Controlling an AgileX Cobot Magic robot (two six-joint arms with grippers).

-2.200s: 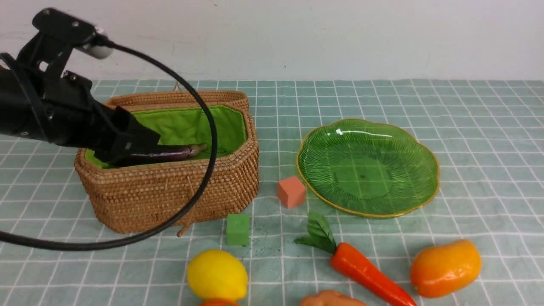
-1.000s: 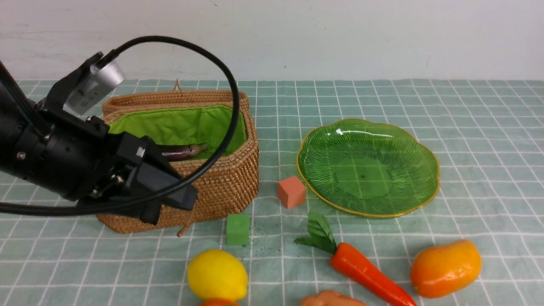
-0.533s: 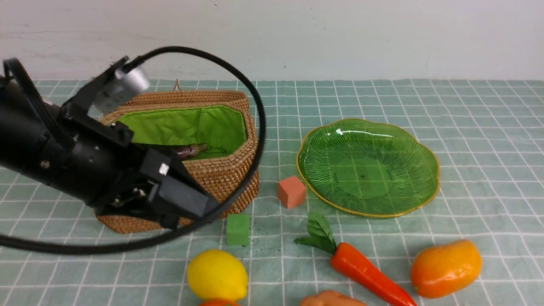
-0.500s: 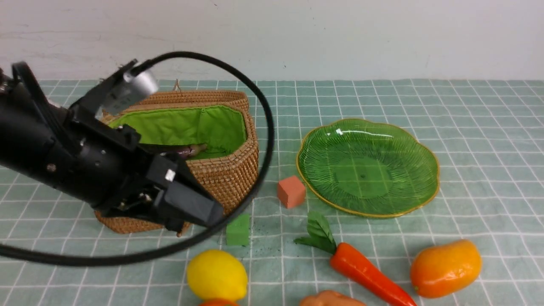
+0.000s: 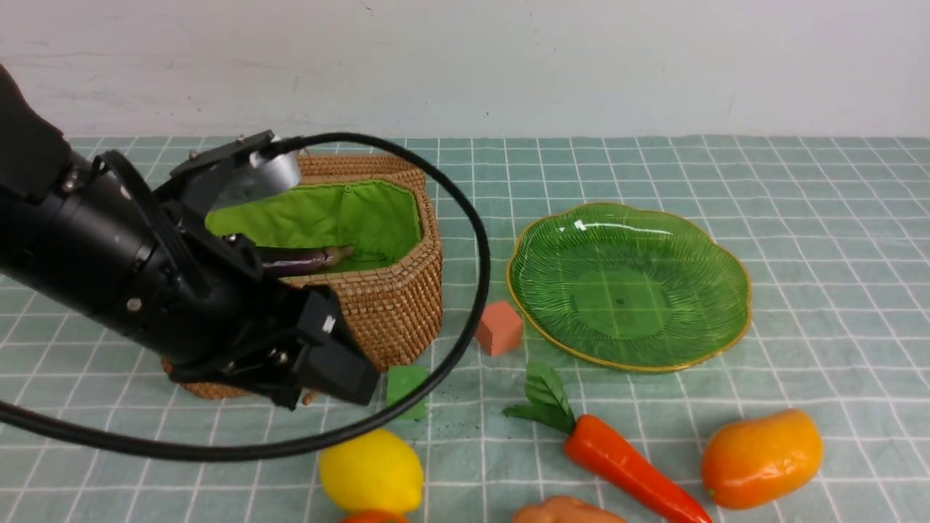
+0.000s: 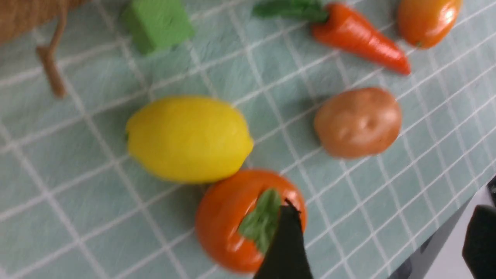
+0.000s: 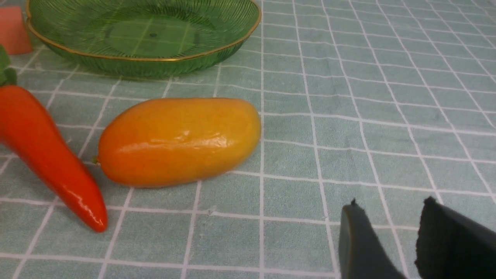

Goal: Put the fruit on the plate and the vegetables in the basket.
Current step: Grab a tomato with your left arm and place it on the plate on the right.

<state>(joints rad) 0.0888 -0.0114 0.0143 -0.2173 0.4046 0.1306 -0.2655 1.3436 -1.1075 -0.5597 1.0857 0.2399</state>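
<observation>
Bright, even light from above leaves only soft, faint shadows. White glare streaks the plate [image 5: 581, 225] near its rim and the glossy mango [image 7: 178, 141]. The left wrist view is smeared by motion blur; the front view is sharp.

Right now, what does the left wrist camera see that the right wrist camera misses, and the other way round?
Only the left wrist view: the lemon, the round orange-red fruit right beside it, the potato, the green cube and a corner of the basket. Only the right wrist view: the plate, empty as far as it shows, and the salmon cube next to its rim. Both: the carrot and the mango, lying side by side.
</observation>
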